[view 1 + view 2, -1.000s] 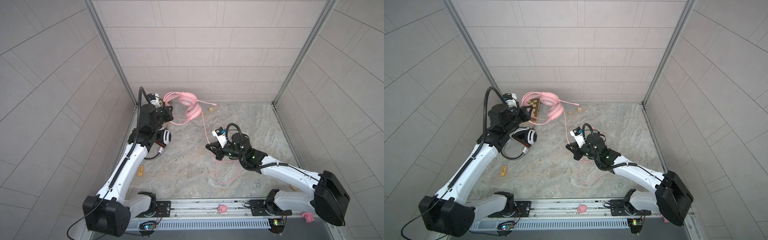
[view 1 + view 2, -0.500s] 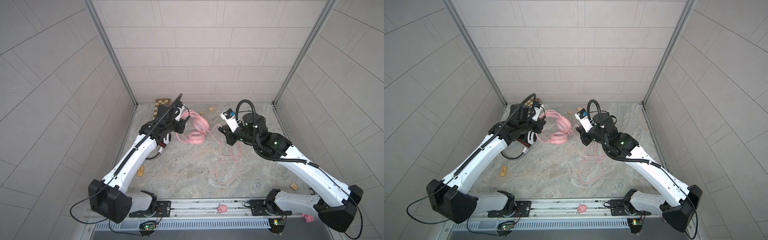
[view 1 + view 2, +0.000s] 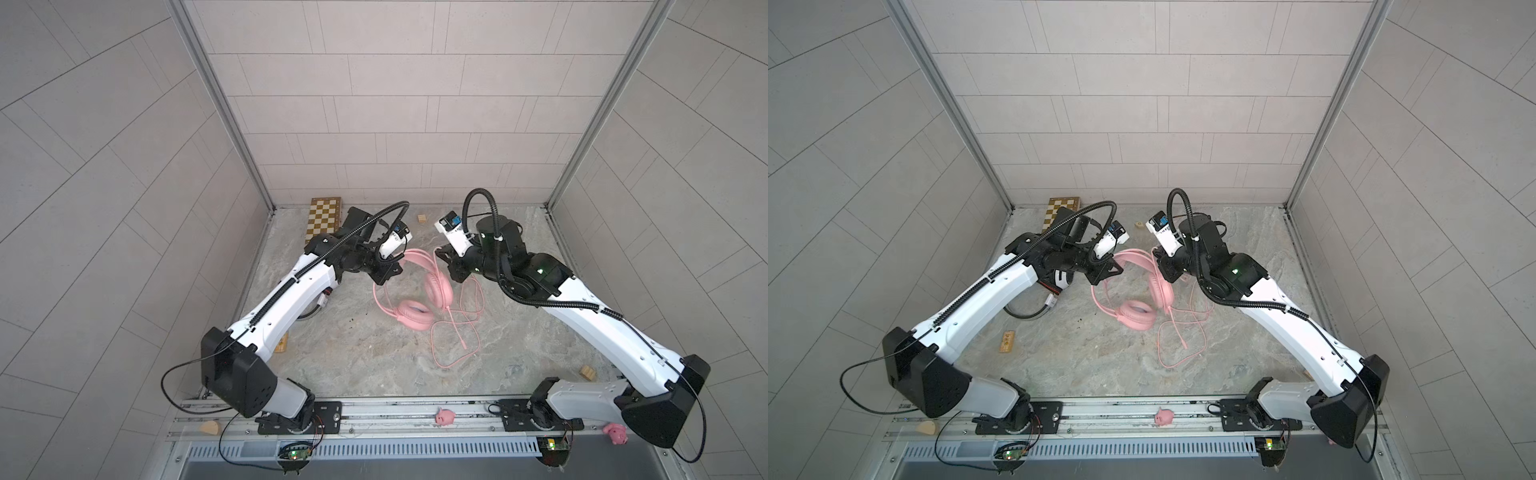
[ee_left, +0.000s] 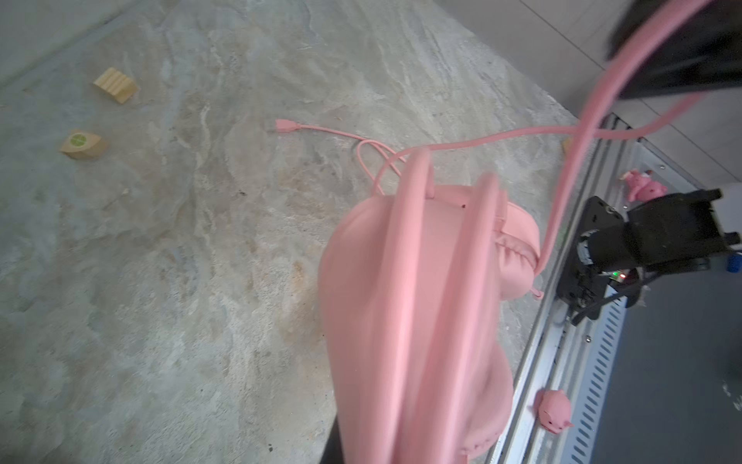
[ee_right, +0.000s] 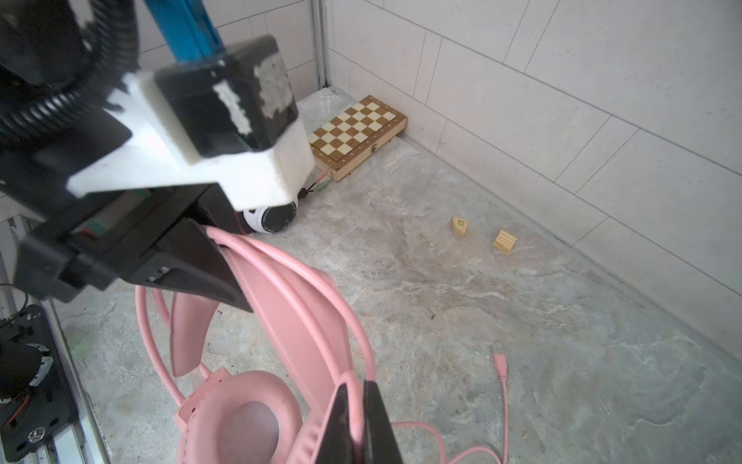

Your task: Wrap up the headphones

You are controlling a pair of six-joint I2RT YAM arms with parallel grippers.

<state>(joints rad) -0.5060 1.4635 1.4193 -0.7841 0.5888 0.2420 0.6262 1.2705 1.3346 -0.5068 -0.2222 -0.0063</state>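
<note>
The pink headphones (image 3: 438,286) are near the middle of the floor (image 3: 374,365), between the two grippers. The left gripper (image 3: 392,270) is clamped on their headband at 10 o'clock. The right gripper (image 5: 356,397) pinches the cord (image 3: 457,345) at 1 o'clock. The white headphones (image 3: 1063,278) lie at 9 o'clock. The chess box (image 3: 324,220), at 11 o'clock, is closed.

Grey tiled walls (image 3: 374,104), mottled stone floor (image 3: 365,357), even light
</note>
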